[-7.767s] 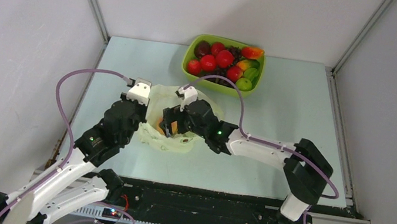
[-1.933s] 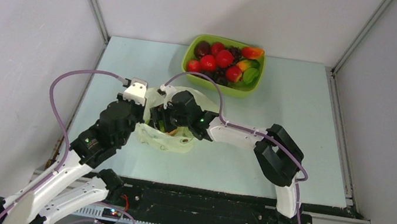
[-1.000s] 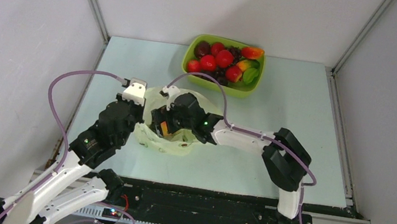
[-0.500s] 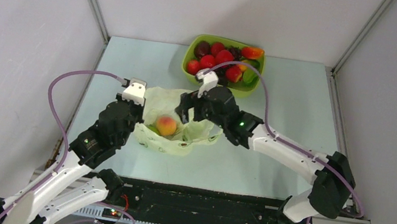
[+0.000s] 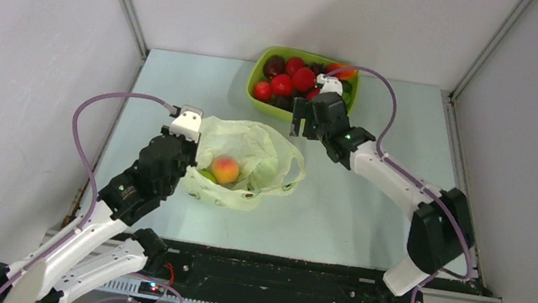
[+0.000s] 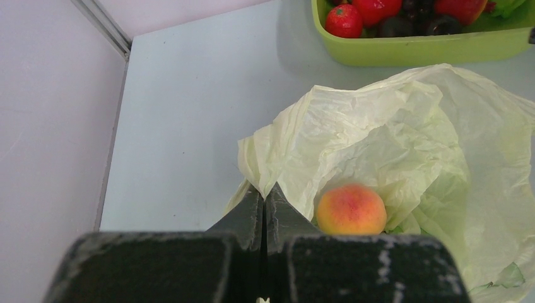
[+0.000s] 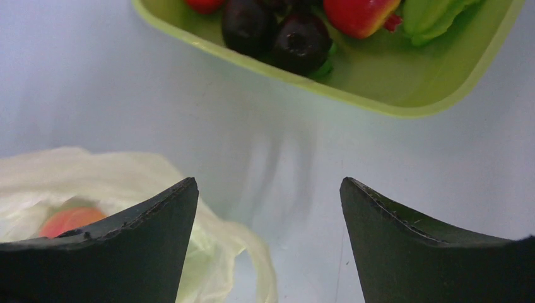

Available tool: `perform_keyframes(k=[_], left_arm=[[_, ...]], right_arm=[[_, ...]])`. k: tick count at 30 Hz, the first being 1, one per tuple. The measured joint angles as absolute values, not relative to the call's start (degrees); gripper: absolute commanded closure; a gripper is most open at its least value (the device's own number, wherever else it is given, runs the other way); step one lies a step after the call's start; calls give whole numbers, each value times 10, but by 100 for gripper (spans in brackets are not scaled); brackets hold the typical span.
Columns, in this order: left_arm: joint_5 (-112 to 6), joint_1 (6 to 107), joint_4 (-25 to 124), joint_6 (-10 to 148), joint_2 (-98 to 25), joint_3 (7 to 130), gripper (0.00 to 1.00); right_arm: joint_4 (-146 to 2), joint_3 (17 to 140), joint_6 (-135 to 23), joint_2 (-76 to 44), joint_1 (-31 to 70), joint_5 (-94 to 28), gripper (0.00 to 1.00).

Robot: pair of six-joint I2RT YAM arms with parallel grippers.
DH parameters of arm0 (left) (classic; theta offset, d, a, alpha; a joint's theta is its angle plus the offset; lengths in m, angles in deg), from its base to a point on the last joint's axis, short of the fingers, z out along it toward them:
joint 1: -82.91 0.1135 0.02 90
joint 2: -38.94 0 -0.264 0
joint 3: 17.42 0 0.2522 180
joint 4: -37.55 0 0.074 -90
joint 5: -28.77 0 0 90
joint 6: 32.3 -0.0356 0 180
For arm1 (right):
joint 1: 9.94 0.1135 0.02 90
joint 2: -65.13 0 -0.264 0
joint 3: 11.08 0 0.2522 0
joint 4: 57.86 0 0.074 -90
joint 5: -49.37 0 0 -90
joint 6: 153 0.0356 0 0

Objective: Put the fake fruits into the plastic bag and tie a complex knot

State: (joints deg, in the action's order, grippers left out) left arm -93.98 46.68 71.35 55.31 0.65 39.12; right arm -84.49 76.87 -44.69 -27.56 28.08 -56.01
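The pale yellow-green plastic bag [image 5: 248, 160] lies open on the table, an orange-pink peach [image 5: 225, 169] inside; bag [image 6: 391, 126] and peach [image 6: 351, 209] also show in the left wrist view. My left gripper [image 5: 188, 157] is shut on the bag's left rim, with film pinched between its fingertips [image 6: 255, 205]. My right gripper [image 5: 303, 124] is open and empty, just in front of the lime-green tray [image 5: 256, 105]. The tray holds red apples [image 5: 283, 84], a dark plum [image 5: 274, 65] and a green fruit [image 5: 340, 100]. In the right wrist view the tray [image 7: 378, 101] is ahead and a bag handle [image 7: 252, 252] below.
Metal frame posts [image 5: 123, 1] and grey walls close in the table on left, right and back. A purple cable [image 5: 108, 99] loops off the left arm. The black rail [image 5: 279, 278] runs along the near edge.
My right gripper has left the bag, leaving the peach inside, and moved back and right to the tray's near edge. The left gripper has kept its hold on the rim.
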Motion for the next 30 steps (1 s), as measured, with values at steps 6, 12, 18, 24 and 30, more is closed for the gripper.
perform_keyframes(k=[6, 12, 18, 24, 30], left_arm=[[-938, 467, 713, 553, 6, 391, 100], [-938, 467, 713, 553, 6, 391, 100], [-936, 467, 713, 553, 6, 391, 100], [-934, 467, 713, 553, 9, 391, 100], [-934, 467, 713, 553, 17, 391, 100]], right_arm=[[-876, 873, -454, -390, 250, -576, 13], [-907, 996, -460, -489, 236, -584, 12], [-935, 1085, -461, -570, 224, -585, 9], [-974, 1182, -461, -652, 217, -588, 8], [-1009, 1259, -461, -712, 210, -589, 10]])
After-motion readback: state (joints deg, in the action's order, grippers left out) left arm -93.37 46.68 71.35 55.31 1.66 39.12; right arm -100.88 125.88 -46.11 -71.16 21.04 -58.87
